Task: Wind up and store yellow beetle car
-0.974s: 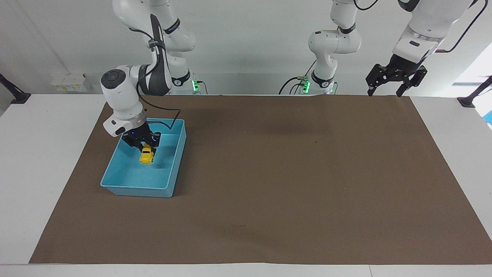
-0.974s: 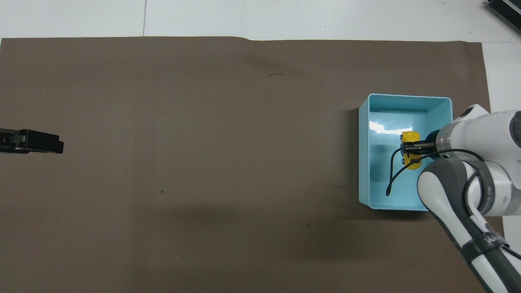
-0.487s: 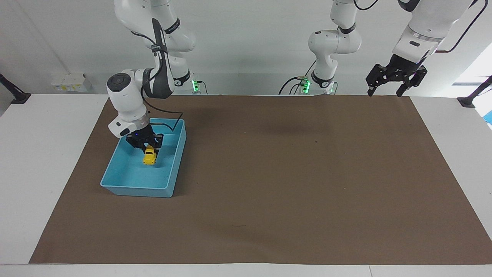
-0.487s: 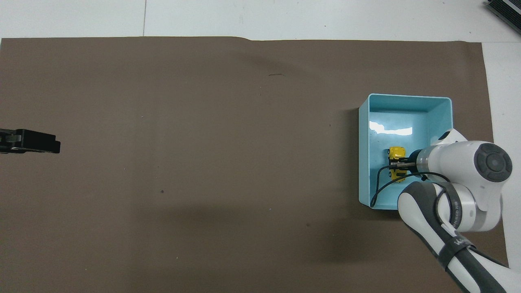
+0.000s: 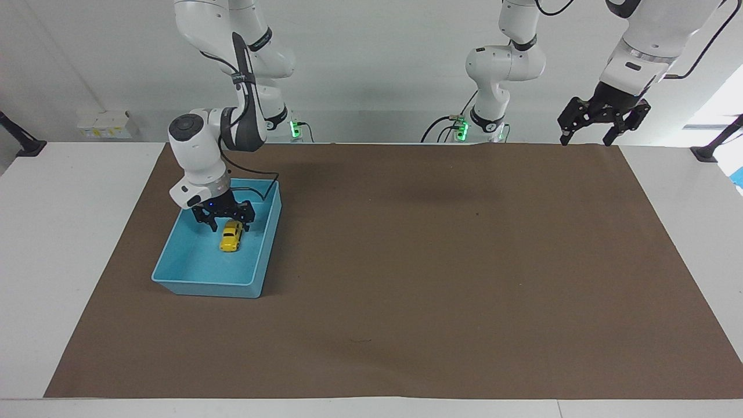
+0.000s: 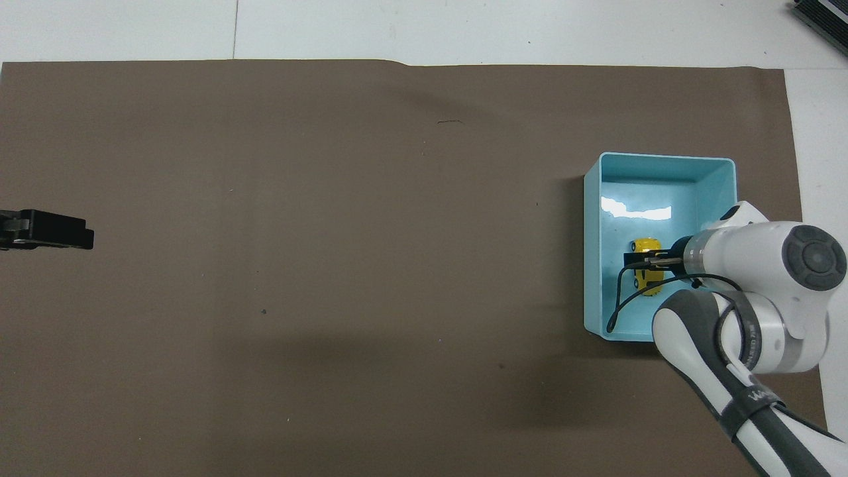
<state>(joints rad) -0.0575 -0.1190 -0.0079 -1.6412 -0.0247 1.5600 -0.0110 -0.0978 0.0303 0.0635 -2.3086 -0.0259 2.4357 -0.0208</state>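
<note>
We start with the desk (image 5: 75, 244), covered almost end to end by a brown mat (image 5: 441, 278). On the mat, toward the right arm's end, sits the blue bin (image 5: 174, 277). Inside it, on the floor of the bin and about midway along it, lies the yellow beetle car (image 5: 231, 236), resting on its wheels as far as we can tell.

Our right gripper (image 5: 224, 217) hangs low over the bin, just above the car, its jaws released and spread, with the car lying free beneath them and no longer lifted. In the overhead view the right gripper (image 6: 641, 264) covers part of the car (image 6: 646, 248), so we read the gap from the facing view. Our left gripper (image 5: 603, 119) waits raised over the mat's edge at the left arm's end, jaws open and empty.

We judge the storing step to be at its close: the car is in the bin and let go. What remains for us is a straight lift of the right arm out of the bin, keeping the jaws wide so no finger catches the car or the bin's wall.
</note>
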